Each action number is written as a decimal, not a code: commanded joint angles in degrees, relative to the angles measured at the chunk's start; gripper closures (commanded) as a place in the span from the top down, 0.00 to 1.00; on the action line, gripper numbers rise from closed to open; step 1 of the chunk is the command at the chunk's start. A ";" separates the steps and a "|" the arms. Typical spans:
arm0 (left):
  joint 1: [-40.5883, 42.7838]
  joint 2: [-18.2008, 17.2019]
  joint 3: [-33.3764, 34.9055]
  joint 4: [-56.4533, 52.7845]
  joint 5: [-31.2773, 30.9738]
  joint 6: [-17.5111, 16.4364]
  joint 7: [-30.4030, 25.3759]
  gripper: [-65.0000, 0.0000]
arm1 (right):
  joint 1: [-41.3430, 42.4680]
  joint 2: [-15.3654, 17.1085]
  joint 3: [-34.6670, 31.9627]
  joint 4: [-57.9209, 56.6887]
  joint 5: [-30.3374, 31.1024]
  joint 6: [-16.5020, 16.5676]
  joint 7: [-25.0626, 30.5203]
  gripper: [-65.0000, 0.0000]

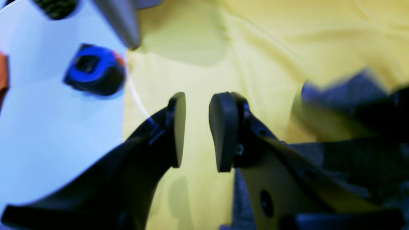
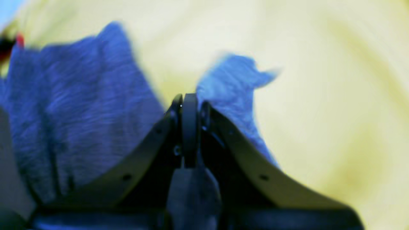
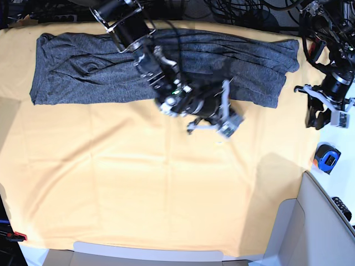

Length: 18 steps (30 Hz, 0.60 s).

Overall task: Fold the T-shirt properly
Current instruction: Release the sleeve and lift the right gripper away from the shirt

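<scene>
- The shirt (image 3: 166,66) lies as a long band across the far part of the surface (image 3: 138,188), on the yellow cloth (image 3: 127,183). I think it is already folded along its length, so the next fold must bring one end over.
- My right end effector (image 3: 213,126) is over the near hem of the shirt, right of the middle. In the right wrist view its pads are pressed together, and grey fabric (image 2: 233,83) stands up just behind them.
- I judge it is clenched on the hem of the shirt, but the pads themselves hide the pinched edge, so I am not fully sure that fabric is between them.
- My left end effector (image 3: 323,113) hangs beside the sleeve end of the shirt (image 3: 285,55), apart from it. I think it waits there for its turn.
- In the left wrist view the left pads (image 1: 223,131) stand partly apart with only yellow cloth between them, so it grasps nothing.
- A blue tape measure (image 3: 327,157) lies on the white edge near the left arm; it has no part in the folding.
- Hard to make out: both wrist views are blurred, and the right arm (image 3: 150,61) covers the middle of the shirt in the base view, so I cannot see the folds under it.
- The collar and the sleeves I cannot tell apart.
</scene>
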 commanded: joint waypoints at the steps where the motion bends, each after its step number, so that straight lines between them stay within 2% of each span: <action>1: -0.53 -0.91 -1.09 1.11 -0.94 0.05 -1.13 0.24 | 1.86 -0.57 -2.70 1.86 -0.30 -1.49 1.63 0.00; 3: -0.97 -0.91 -2.33 1.11 -0.94 0.05 -1.13 0.24 | 2.21 -0.57 -8.32 2.03 -1.62 -3.95 1.72 0.00; 6: -1.24 -1.08 -3.56 1.11 -0.94 0.05 -1.13 0.24 | 3.09 -0.57 -13.16 1.86 -2.15 -5.09 1.80 0.00; 11: -1.24 -1.08 -3.82 1.11 -0.94 0.05 -1.13 0.24 | 3.09 -0.57 -16.50 1.50 -2.15 -5.18 6.46 0.00; 18: -1.06 -1.08 -3.82 1.20 -0.94 0.05 -1.13 0.24 | 3.01 -0.57 -20.63 0.71 -2.06 -5.18 8.05 0.00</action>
